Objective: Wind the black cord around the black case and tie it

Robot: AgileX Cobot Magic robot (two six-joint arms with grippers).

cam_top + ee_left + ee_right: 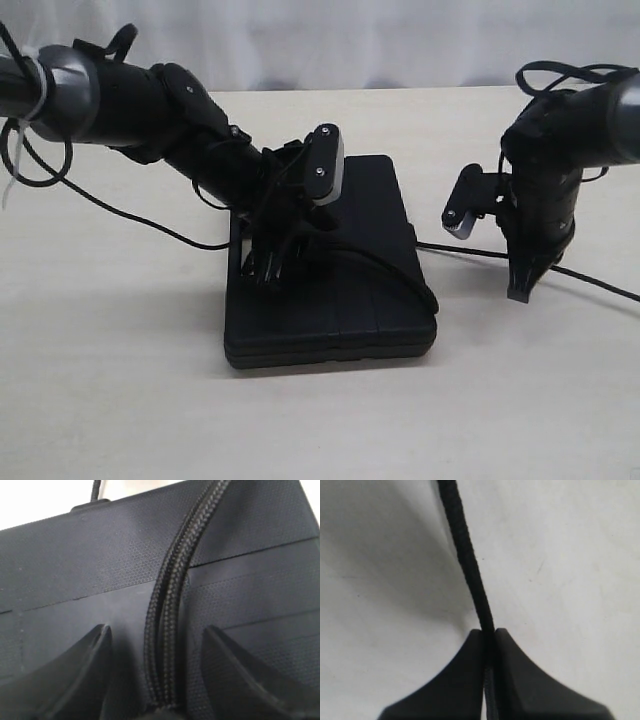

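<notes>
black case (330,300): a flat rectangular box of matte black plastic, with shallow grooves across its face, is lying flat on the table, between the two arms; up close, the black case (75,555) is showing a fine dotted texture

black cord (398,268): a long, thin, black braided cord is arching over the top of the case towards its right edge, then running off across the table to the right gripper and trailing on past it; on the case itself the black cord (170,605) is lying as two strands side by side

left gripper (265,262): it is hanging low over the left part of the case with its jaws standing well apart; in its own camera the left gripper (156,630) is straddling the doubled cord, one finger on each side and neither pinching it; I cannot tell whether the tips are touching the case

right gripper (520,290): it is pointing down at the table to the right of the case and apart from it; the right gripper (488,632) is pressing its jaws together with the black cord (470,565) clamped between them

table (120,380): a pale, smooth tabletop is carrying the case and the loose run of cord
</notes>
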